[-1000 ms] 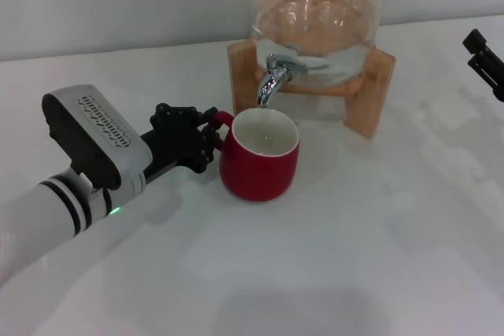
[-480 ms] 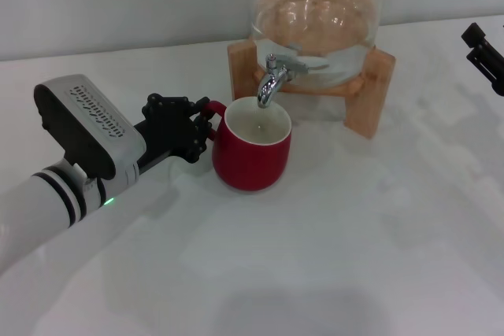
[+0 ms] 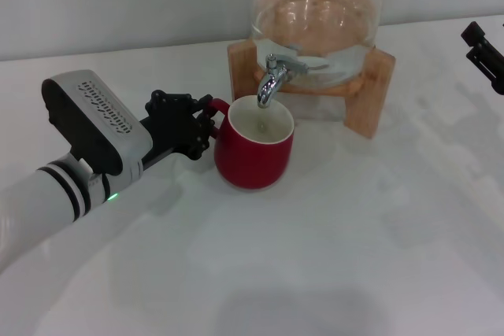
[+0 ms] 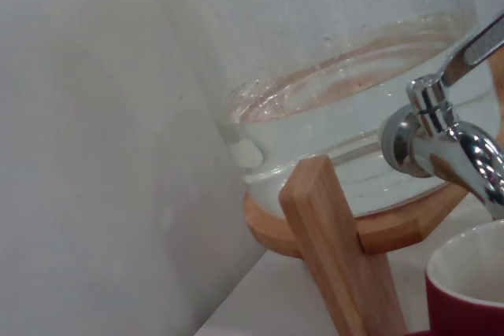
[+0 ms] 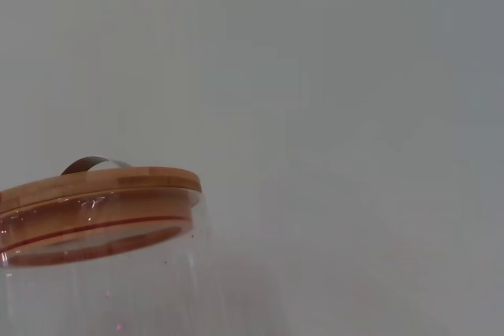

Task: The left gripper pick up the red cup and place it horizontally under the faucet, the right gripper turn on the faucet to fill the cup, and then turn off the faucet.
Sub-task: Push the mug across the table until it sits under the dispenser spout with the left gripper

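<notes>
The red cup (image 3: 254,153) stands upright on the white table with its white inside right under the spout of the faucet (image 3: 272,83). My left gripper (image 3: 203,122) reaches in from the left and is shut on the cup's small red handle. In the left wrist view the faucet (image 4: 441,145) hangs just above the cup's rim (image 4: 466,287). My right gripper (image 3: 473,44) hangs at the far right edge, open and empty, well away from the faucet's lever.
The clear glass jar (image 3: 313,17) holds water and sits on a wooden stand (image 3: 370,92) at the back of the white table (image 3: 354,241). The right wrist view shows the jar's wooden lid (image 5: 94,188) against a grey wall.
My left gripper has moved the cup back and slightly left until its mouth is under the spout. The right gripper has barely moved.
</notes>
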`<state>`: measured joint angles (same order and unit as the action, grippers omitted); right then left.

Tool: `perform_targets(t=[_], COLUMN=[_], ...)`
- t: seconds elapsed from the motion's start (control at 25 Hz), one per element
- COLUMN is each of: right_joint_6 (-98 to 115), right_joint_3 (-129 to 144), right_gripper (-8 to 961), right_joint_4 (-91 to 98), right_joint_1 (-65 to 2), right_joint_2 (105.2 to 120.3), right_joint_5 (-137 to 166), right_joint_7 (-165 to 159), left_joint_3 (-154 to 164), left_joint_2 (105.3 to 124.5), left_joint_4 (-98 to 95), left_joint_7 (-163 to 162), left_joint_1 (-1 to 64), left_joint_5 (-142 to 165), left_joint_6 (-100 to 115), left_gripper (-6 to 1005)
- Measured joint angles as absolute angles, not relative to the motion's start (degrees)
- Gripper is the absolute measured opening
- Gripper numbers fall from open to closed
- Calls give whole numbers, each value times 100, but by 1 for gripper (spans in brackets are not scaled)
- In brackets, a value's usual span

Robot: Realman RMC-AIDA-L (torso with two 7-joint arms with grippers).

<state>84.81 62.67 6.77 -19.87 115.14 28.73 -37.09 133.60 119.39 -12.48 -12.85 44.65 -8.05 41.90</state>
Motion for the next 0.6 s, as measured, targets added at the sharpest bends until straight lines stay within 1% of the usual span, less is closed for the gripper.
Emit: perform_targets(t=[0.6], right_joint_6=[8504], right_joint_3=[6270], right_gripper=[868], right_joint_4=[677], right_joint_1=[-1975], right_joint_2=[11523], right_joint_5=[2892], right_joint_7=[-3709], left_joint_3=[13400], left_joint_2=[11970], left_joint_4=[-1300], left_joint_7=[-1162], left_joint_1=[4436], left_joint_5=[-801], left_joint_6=[4113], left_gripper=[94])
